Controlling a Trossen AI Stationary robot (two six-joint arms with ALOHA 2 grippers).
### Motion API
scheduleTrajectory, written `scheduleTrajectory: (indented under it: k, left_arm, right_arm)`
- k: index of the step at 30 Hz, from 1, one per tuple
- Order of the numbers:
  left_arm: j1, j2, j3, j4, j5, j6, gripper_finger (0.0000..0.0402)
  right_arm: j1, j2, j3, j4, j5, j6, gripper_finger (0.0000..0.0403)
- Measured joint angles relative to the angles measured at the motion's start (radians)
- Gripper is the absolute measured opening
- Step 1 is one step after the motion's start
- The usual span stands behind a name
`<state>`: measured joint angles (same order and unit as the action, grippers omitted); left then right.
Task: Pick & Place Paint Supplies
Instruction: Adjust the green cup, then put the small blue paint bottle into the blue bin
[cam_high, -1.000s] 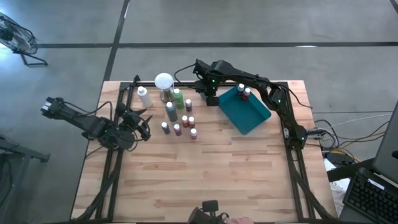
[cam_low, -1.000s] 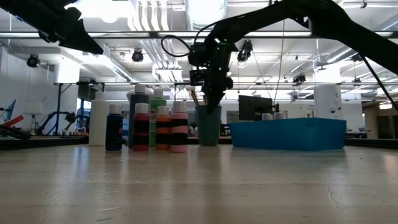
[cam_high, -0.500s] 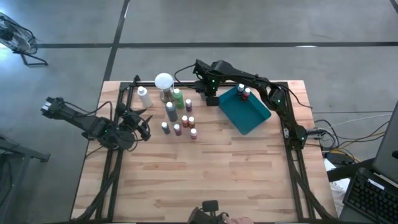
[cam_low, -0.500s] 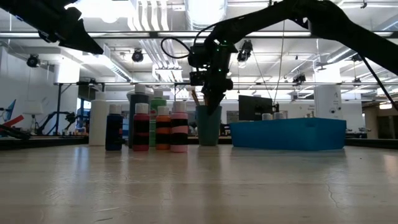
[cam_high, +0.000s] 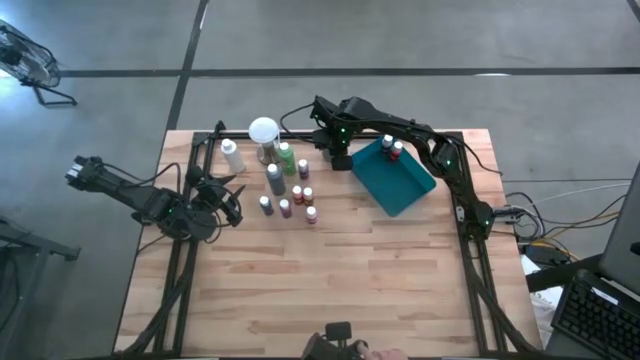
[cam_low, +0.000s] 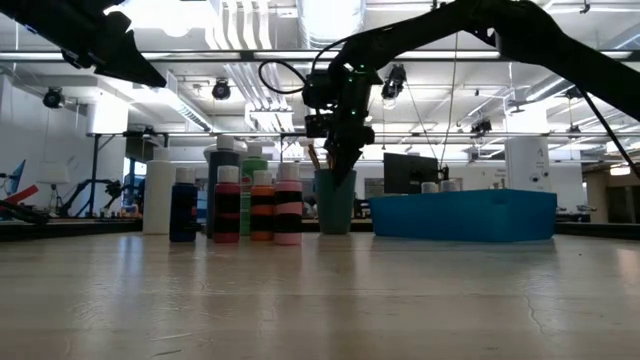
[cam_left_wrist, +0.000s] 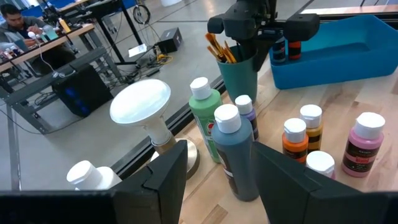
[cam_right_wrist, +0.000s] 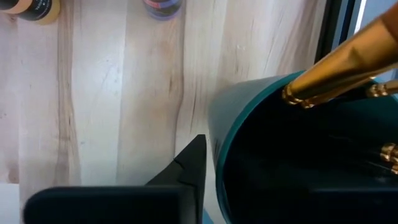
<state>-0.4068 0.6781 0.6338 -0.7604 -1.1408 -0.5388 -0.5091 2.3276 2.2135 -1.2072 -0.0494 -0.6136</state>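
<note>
The right gripper (cam_low: 340, 160) hangs directly over the open mouth of the dark teal plastic cup (cam_low: 335, 201), fingertips dipping toward its rim; in the right wrist view one dark finger (cam_right_wrist: 186, 165) sits just outside the cup wall, with the wooden-handled brushes with brass ferrules (cam_right_wrist: 339, 78) leaning inside against the opposite side; whether the jaws are parted or closed I cannot tell, and nothing shows pinched between them. My reading is that a brush is to be picked out, since the cup keeps the brushes upright and bundled.

Just beyond the jaws on the far side lies the rectangular teal tray (cam_high: 405, 185), holding two white-capped bottles (cam_high: 392, 147) in the corner nearest the cup, probably sorted there already. To the other side, well clear of the right jaws, stands the unsorted cluster of small white-capped paint bottles (cam_high: 290, 190) in green, grey, orange and pink, beside a round white-topped object on a metal base (cam_high: 264, 131).

The left gripper (cam_high: 228, 203) waits near the table's left edge, its fingers (cam_left_wrist: 168, 180) half spread and empty, aimed at the tall grey bottle (cam_left_wrist: 235, 155).

Against a second ago, both arms, cup, tray and bottles sit where they were; no shift is discernible in either wide view.
</note>
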Motion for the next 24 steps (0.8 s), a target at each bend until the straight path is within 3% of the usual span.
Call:
scheduleTrajectory:
  k: [11,24]
  left_arm:
    - [0.000,0.000,0.000,0.000,0.000,0.000,0.0181]
    - [0.000,0.000,0.000,0.000,0.000,0.000,0.0181]
  right_arm:
    - [0.000,0.000,0.000,0.000,0.000,-0.003,0.0101]
    - [0.000,0.000,0.000,0.000,0.031,-0.015,0.0128]
